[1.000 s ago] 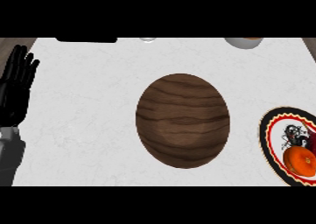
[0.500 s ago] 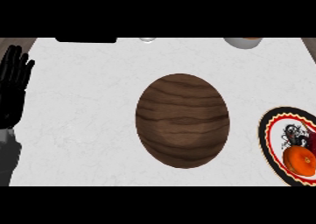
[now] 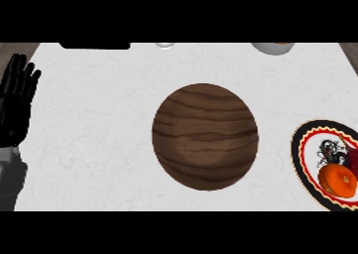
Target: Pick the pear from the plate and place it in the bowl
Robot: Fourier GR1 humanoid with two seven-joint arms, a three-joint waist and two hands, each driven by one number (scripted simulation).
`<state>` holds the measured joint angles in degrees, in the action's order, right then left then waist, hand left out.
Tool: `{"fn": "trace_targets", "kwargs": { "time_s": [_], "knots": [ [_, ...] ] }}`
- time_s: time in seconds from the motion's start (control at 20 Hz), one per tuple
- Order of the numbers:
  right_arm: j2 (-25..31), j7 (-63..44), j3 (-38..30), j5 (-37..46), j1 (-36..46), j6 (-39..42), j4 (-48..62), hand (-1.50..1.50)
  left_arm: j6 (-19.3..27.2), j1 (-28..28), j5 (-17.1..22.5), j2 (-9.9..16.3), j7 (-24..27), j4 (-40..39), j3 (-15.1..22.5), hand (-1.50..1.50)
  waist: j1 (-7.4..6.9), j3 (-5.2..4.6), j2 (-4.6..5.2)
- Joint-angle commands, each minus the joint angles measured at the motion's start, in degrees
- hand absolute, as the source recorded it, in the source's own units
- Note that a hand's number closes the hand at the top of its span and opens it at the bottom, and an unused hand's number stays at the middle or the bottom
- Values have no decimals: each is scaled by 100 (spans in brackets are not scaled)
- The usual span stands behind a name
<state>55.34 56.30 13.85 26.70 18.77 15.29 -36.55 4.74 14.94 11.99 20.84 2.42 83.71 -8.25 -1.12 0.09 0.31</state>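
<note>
I see my left hand at nine o'clock, resting at the worktop's edge with its fingers straight, pointing up and spread a little, holding nothing. My guess is that it is parked there to keep out of the working area. My right hand shows only as a small dark tip at the head view's right edge, above the plate.

The bowl sits at the centre: a dark wooden oval with wavy grain bands, and nothing in it that I can see. It stands well apart from the left hand and near the plate at four o'clock, which is cut off by the view's right edge. The plate has a black rim, a red band and a pale zigzag pattern.

On the plate lies the pear, a dark red fruit cut off by the view's right edge, beside a rounded orange fruit, which I take to be an orange. Just above it sits a dark tangled shape I cannot identify.

The worktop is pale and faintly veined like marble. The pick is not yet begun; the fruit's side suggests a right-hand job.
</note>
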Motion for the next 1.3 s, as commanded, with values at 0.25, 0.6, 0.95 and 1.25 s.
{"fn": "trace_targets", "kwargs": {
  "time_s": [0.25,0.6,0.95,1.25],
  "knots": [
    [-333,938,191,446,328,41,807,-150,-166,-130,-6,-10,160,-66,-151,0,48,-2,-7],
    [-764,774,268,705,860,-68,1440,-150,65,17,-198,-235,104,-137,-60,0,29,-1,3],
    [-1157,586,269,1050,1064,-492,2202,-150,-124,-201,-146,-112,-146,421,-123,0,4,2,-5],
    [-1243,906,73,958,1338,-749,2295,150,-392,27,66,30,-116,10,-337,0,1,6,8]
  ]
}}
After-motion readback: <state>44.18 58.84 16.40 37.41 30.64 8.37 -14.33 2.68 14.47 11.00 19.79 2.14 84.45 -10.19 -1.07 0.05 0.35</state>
